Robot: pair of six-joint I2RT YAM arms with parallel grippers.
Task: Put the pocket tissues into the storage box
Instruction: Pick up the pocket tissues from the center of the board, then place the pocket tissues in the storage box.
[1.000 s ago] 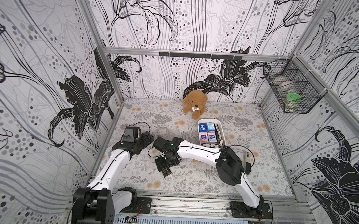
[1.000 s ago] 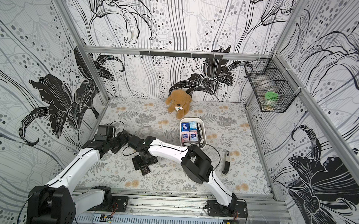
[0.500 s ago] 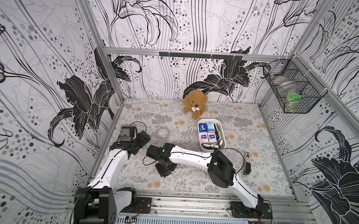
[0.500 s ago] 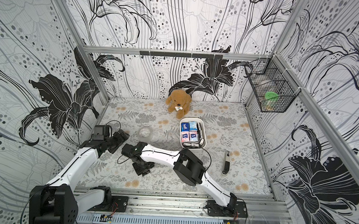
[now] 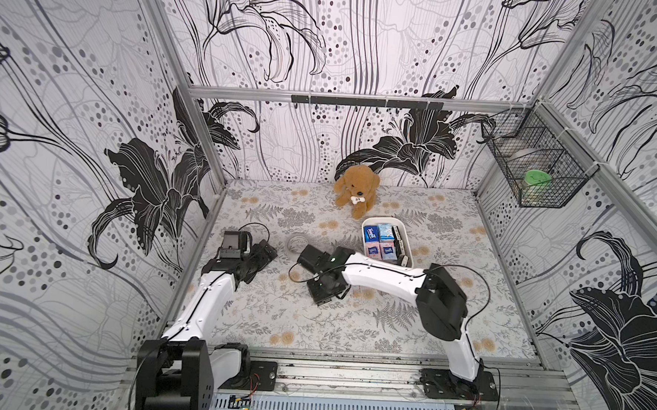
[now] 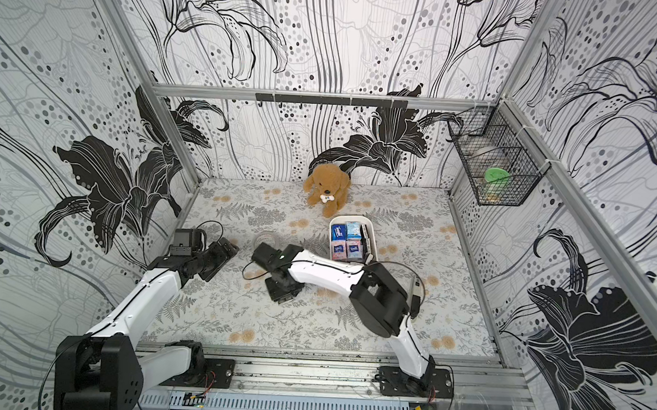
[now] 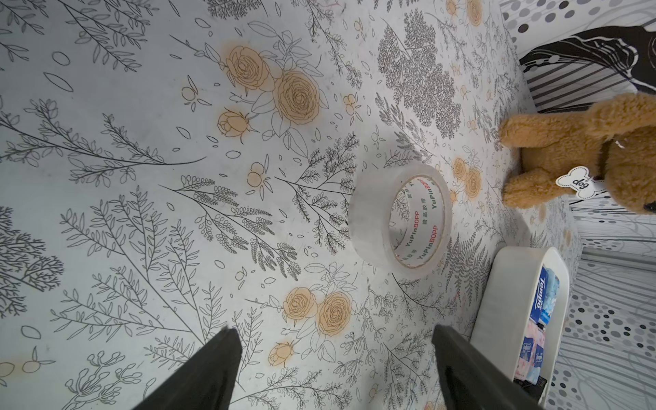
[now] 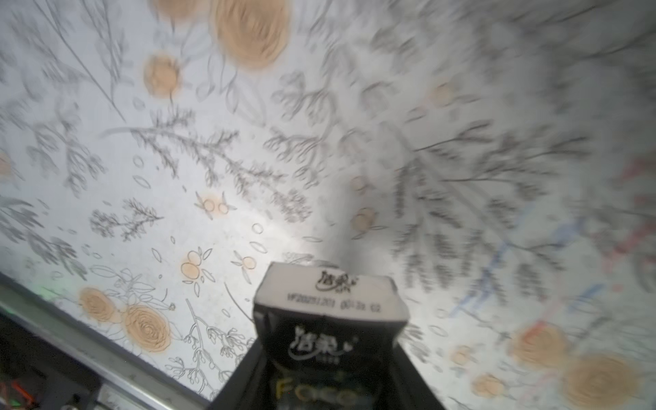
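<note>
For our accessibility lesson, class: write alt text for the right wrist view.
A black pocket tissue packet with white lettering is clamped between the right jaws, seen against a floral table cover that is partly blurred.

The inner core of the tape roll (image 7: 401,220) carried the repeated print "YuPinBOPP" in red and green. The bone-shaped tag (image 7: 577,181) on the plush dog (image 7: 603,142) read "dog". A blue packet (image 7: 542,296) in the storage box (image 7: 497,301) bore "Tempo". The black packet (image 8: 330,319) showed a white Chinese logo, gold "Face", and a blurred code, possibly beginning "VF2025".
</note>
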